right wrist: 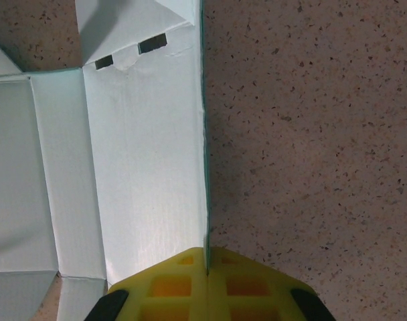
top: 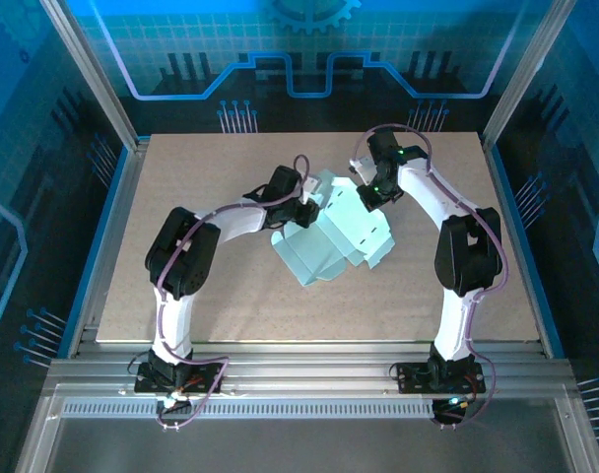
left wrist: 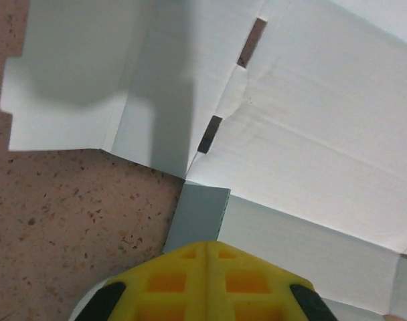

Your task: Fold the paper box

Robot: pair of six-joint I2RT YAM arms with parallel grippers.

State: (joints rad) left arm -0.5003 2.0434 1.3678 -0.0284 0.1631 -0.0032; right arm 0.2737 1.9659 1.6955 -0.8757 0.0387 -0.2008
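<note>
A sandy-brown tabletop (top: pixel 201 305) with fine dark speckles lies flat inside a frame of silver aluminium. Two slanted posts rise at its far corners, the left post (top: pixel 90 69) and the right post (top: pixel 530 64). Along the near edge run grooved silver rails (top: pixel 309 374), and just in front of them lies a slotted strip (top: pixel 280 406). A blue trim (top: pixel 104 251) borders the tabletop's left side. Behind stands a blue back panel (top: pixel 181 39) printed with a pale grid, dark circuit-like lines and part of a gear motif (top: pixel 316 10). Darker blue side panels (top: pixel 24 197) carry similar lines ending in dots.
</note>
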